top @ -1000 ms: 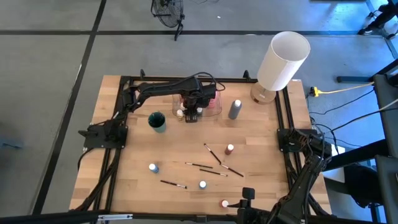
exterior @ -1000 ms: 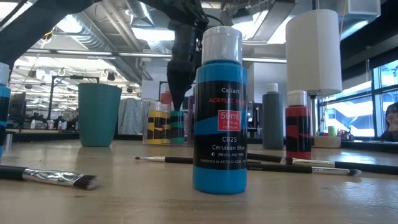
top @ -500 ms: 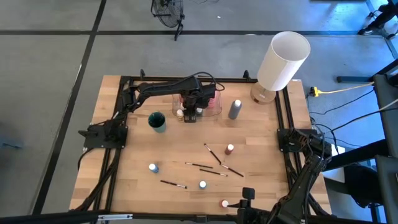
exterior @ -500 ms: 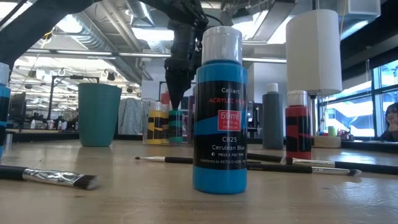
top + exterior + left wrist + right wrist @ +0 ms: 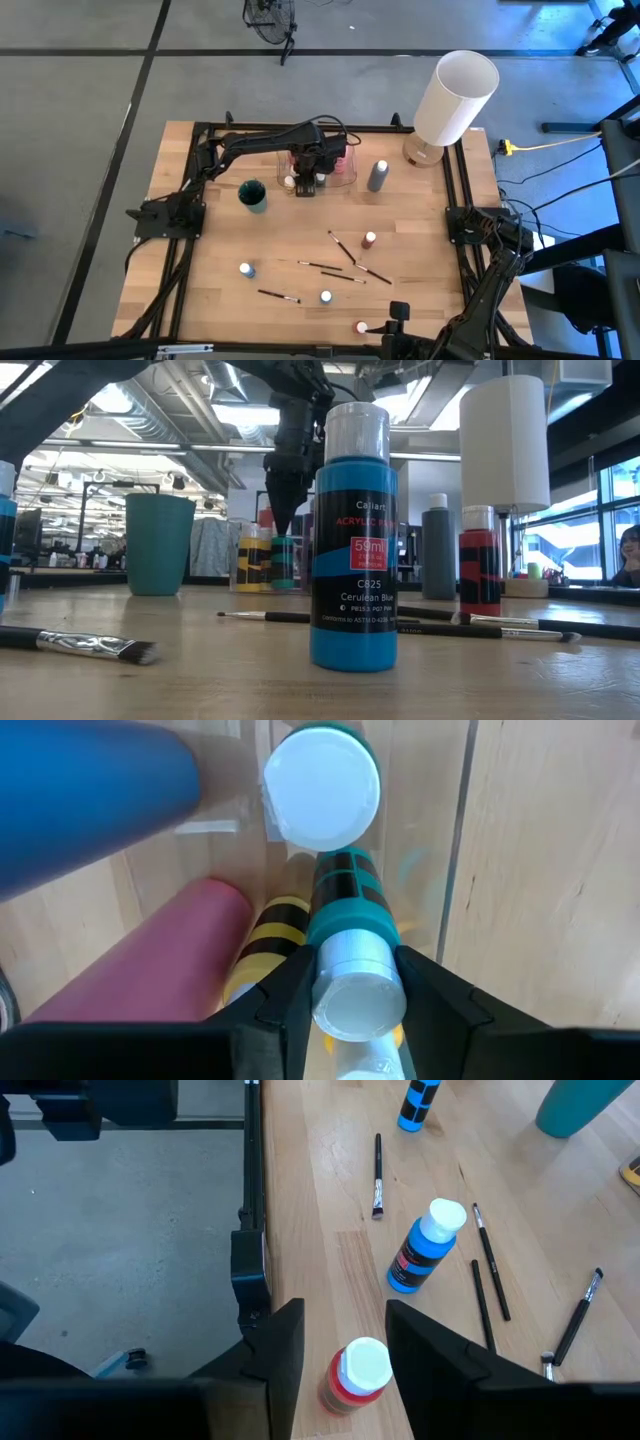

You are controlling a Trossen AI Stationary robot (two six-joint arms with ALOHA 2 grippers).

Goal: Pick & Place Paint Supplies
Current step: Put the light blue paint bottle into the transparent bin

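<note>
So basically nothing had changed from half a second earlier: the left gripper (image 5: pixel 305 184) was parked in the same spot at the far side of the table (image 5: pixel 210 250), reaching into the clear tray (image 5: pixel 349 176), and every loose item lay where it did before. A full second back, the low view had the gripper at about the same height. In the left wrist view its fingers (image 5: pixel 290 990) were clamped on either side of the green bottle (image 5: pixel 350 945), white cap toward the camera, with a yellow bottle (image 5: pixel 262 940) and a pink bottle (image 5: pixel 150 955) right beside it and another white-capped green bottle (image 5: pixel 322 782) just past them. A teal cup (image 5: pixel 253 195) stood near the tray, a grey bottle (image 5: pixel 377 175) on the tray's other side, and the white lamp (image 5: pixel 455 98) was at the far right corner. The rest of the supplies were still out on the wood: a red bottle (image 5: pixel 370 240), two blue bottles (image 5: pixel 246 270) and (image 5: pixel 326 297), and several paintbrushes (image 5: pixel 342 246) scattered between them. The right gripper (image 5: pixel 345 1355) waited at the near edge with its fingers spread apart, hanging over another red bottle (image 5: pixel 357 1373) without touching it.
</note>
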